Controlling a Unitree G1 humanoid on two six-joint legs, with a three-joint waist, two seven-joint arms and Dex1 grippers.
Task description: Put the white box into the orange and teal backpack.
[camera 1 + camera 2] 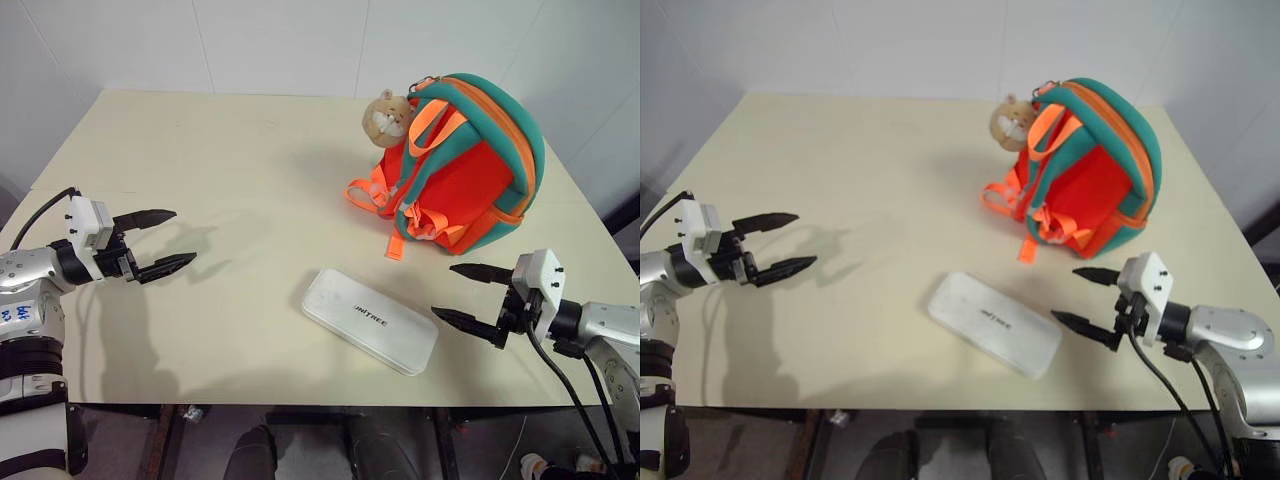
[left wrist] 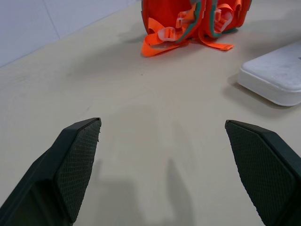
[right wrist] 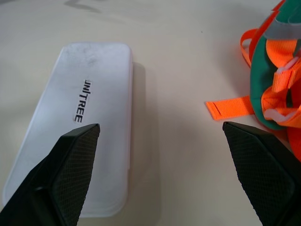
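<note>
White box (image 1: 369,320) flat near table (image 1: 220,150) front edge, lettering readable in right wrist view. Orange and teal backpack (image 1: 465,165) upright toward far right corner. Left gripper (image 1: 170,241), right gripper (image 1: 470,294) both agape, empty; white box between.

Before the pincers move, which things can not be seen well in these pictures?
- Orange and teal backpack: its opening and zipper face away in both eye views, so open or closed is unknown.
- Same backpack in the left wrist view: cut off by the picture edge.
- White box: far end cut off in the left wrist view; its latch is not visible.
</note>
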